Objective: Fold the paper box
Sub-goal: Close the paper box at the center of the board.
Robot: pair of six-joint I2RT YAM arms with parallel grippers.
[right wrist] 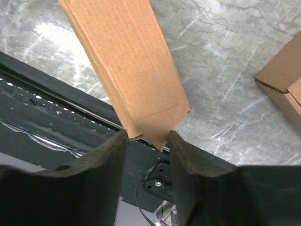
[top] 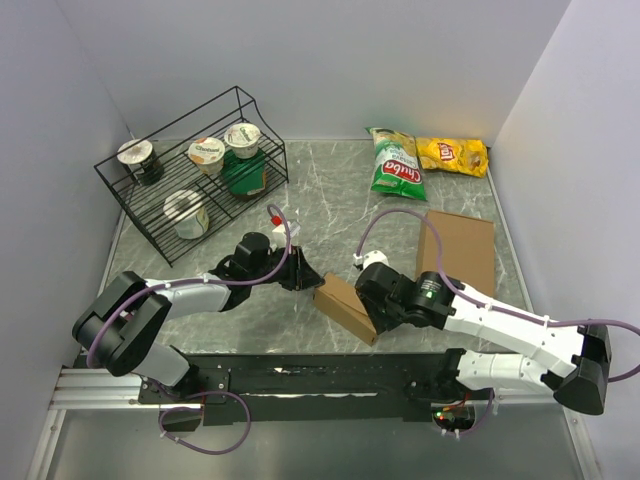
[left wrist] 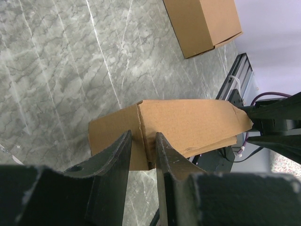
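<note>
Left gripper (left wrist: 142,140) astride half-hidden paper box (left wrist: 188,125)

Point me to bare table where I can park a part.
Free: back-centre marble, bordered by the wire rack, the chip bags and the cardboard slab. Crowded: front centre, where the left gripper and the right gripper meet the paper box.

This looks like a robotics lab test cell. A left arm (top: 185,295) and a right arm (top: 500,320) are bolted to an aluminium rail (top: 100,385) at the near edge of a marble-patterned worktop (top: 330,200). Plain white walls (top: 400,60) box it in, and purple cables (top: 385,214) loop about. At the back are a black wire rack (top: 240,92) of yogurt cups (top: 207,150) and two chip bags (top: 396,165).
</note>
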